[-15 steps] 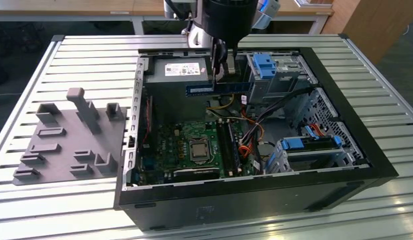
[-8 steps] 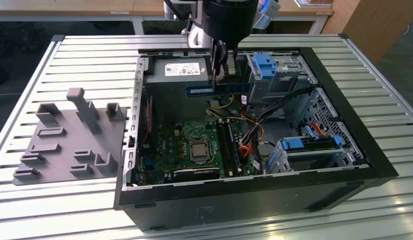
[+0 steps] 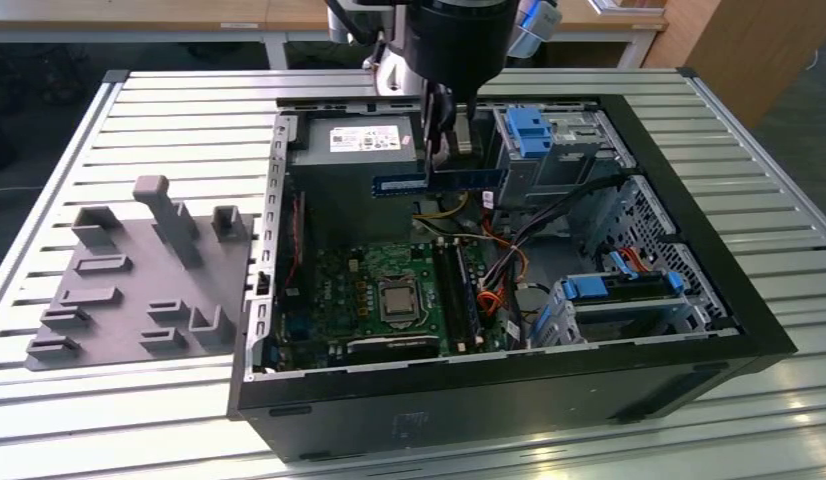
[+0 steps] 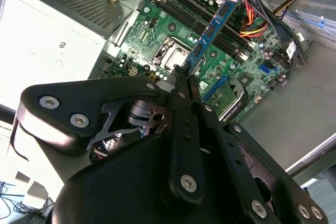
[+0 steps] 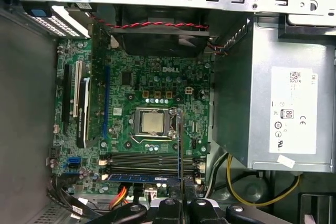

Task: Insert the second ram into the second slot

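My gripper point(image 3: 444, 165) hangs over the open computer case, shut on the second ram point(image 3: 437, 181), a thin blue stick held level well above the motherboard point(image 3: 346, 290). In the second wrist view the stick point(image 4: 212, 30) juts out from my fingertips point(image 4: 181, 80) over the row of dark memory slots point(image 4: 184, 6). In the first wrist view the ram point(image 5: 179, 140) appears edge-on above the slots point(image 5: 142, 160). Another blue stick point(image 5: 139, 178) lies seated in the slot nearest my gripper point(image 5: 182, 184). Which slot is the second slot I cannot tell.
The grey power supply point(image 3: 353, 160) sits beside the held stick. Blue drive-bay tabs point(image 3: 527, 130) and cable bundles point(image 3: 547, 215) crowd the case on the exterior view's right. A grey fixture plate point(image 3: 133, 285) lies on the slatted table at the exterior view's left.
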Tool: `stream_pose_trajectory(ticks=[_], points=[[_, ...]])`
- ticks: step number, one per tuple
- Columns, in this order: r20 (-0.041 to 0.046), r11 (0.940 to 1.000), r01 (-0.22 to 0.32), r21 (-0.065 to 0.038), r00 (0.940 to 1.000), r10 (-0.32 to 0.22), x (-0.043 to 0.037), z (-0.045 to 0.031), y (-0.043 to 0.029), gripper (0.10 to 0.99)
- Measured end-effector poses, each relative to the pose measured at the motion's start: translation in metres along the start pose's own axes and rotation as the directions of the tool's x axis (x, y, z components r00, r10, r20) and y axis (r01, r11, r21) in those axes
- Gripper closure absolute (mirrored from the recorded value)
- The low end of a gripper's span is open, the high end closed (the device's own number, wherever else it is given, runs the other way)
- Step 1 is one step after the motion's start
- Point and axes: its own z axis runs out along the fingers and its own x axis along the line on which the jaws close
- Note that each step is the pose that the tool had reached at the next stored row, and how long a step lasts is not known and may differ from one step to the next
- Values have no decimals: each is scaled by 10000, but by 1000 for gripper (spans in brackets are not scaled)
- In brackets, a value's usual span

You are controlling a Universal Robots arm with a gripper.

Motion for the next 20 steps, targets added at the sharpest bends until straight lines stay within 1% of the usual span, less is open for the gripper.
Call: stream_pose_trajectory(ticks=[20], points=[[-1, 10000, -1, 0, 10000, 1, 167, 6, 5, 949]])
